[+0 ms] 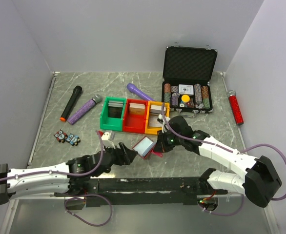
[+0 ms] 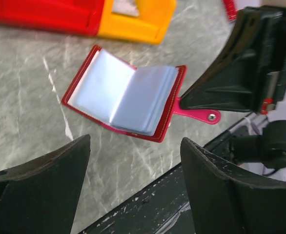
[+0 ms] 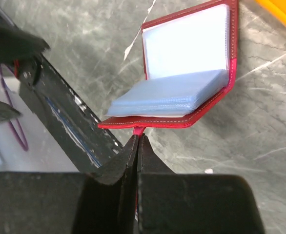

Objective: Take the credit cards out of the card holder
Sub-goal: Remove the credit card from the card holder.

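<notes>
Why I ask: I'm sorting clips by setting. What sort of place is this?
Likely a robot lab test cell, not a home: plain white walls box in a marble-patterned table, with assorted props on it such as a poker chip case, a black microphone and coloured bins.

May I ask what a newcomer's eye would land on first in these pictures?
The dark-red card holder, spread open at centre front with pale sleeves fanned, stands out first; the right gripper is pinched shut on its snap tab while the left gripper gapes open beside it. Behind them sit a row of bins and, far right, an open black chip case.
</notes>
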Motion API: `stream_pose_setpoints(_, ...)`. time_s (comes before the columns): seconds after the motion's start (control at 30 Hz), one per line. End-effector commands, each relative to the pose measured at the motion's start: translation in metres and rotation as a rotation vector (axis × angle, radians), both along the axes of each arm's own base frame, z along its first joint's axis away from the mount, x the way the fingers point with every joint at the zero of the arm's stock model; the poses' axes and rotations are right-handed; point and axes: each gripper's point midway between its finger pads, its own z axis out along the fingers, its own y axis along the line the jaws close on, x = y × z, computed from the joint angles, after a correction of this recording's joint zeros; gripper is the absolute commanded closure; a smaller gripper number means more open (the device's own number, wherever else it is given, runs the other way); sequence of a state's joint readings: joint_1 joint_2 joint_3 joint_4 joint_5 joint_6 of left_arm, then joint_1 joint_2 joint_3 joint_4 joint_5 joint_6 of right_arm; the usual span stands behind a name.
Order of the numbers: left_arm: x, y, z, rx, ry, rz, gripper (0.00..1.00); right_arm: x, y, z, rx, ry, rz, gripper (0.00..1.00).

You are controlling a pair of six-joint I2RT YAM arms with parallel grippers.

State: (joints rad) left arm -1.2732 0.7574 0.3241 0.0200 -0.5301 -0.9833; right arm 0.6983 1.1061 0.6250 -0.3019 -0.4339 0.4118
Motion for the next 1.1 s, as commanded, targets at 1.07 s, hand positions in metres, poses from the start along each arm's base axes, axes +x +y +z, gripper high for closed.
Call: stream_pose_setpoints(1.07, -0.01, -0.084, -0.035, 0.14, -0.071, -0.412, 0.26, -0.021, -0.01, -0.047, -0.125, 0.026, 0.113, 1.0)
